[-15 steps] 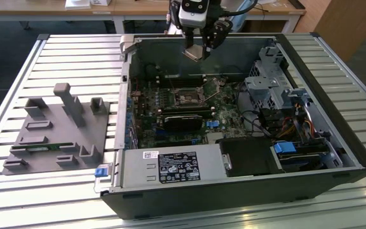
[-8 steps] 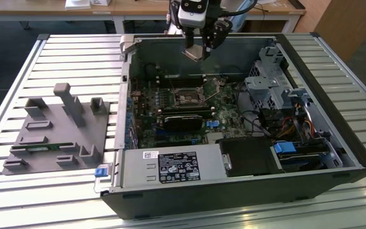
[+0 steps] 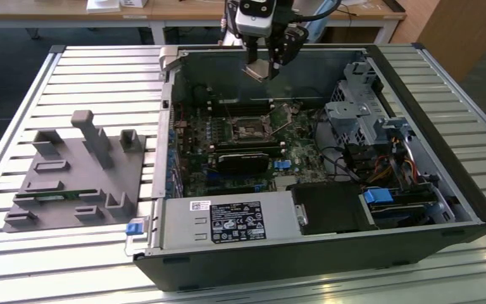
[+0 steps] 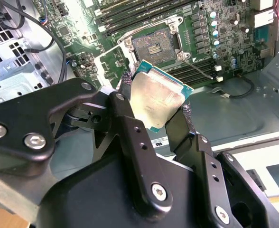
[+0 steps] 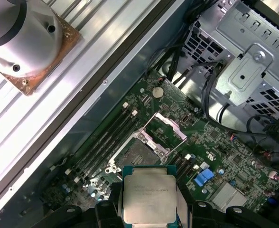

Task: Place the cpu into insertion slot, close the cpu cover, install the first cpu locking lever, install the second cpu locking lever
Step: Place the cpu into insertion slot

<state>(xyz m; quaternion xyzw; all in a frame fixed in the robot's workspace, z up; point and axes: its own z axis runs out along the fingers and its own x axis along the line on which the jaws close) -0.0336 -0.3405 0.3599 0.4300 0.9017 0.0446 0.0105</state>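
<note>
The tool (image 4: pixel 156 97) grips the cpu (image 4: pixel 159 102) by its edges above the case's far side, the empty slot (image 5: pixel 135 154) and open cover (image 5: pixel 169 127) below; all steps remain.

- One cpu (image 4: pixel 158 97).
- One gripper (image 3: pixel 267 68), with two black fingers (image 4: pixel 130 128).
- One insertion slot (image 3: pixel 252 131) and one cpu cover (image 5: pixel 170 124).
- One opened computer case (image 3: pixel 328 259).
- One grey moulded holder (image 3: pixel 74 183) alongside.

- A slatted metal table (image 3: pixel 99 69) is filling the foreground.
- Wooden desks (image 3: pixel 184 9) are standing behind it on a dark floor (image 3: pixel 7 41).
- Light is glinting off its slats.
</note>
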